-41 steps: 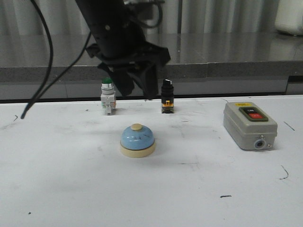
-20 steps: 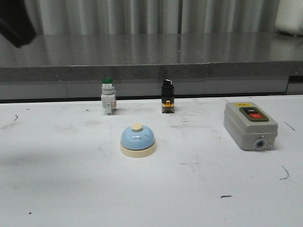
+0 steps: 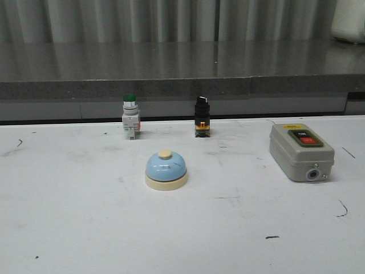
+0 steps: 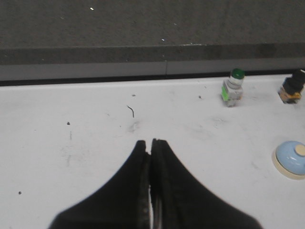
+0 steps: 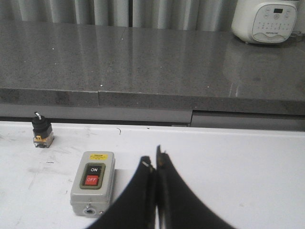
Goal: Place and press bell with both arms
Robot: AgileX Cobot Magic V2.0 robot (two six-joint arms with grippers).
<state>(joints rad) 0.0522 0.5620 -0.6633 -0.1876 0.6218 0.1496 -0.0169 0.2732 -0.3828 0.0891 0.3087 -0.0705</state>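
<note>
Since one second ago, the black arm that hung above the bell has gone out of the front view completely, and you now see only the white counter point(image 3: 74, 228) and the things on it. The small light-blue domed bell with cream base and cream knob point(image 3: 166, 170) has not moved; it stands upright on the counter. Behind the bell, a little to its left, is the green-capped push button point(image 3: 130, 116); behind it to the right is the black selector switch with yellow base point(image 3: 201, 116); the grey switch box with red and black buttons point(image 3: 300, 151) is well apart on its right.

Your left tool point(image 4: 150, 144) is closed with nothing in it, and the right tool point(image 5: 155, 164) is also pinched together and empty.

I think the risk is a press off the knob's centre: the light bell may slide or tip. The right tool could also touch the grey box by mistake.
</note>
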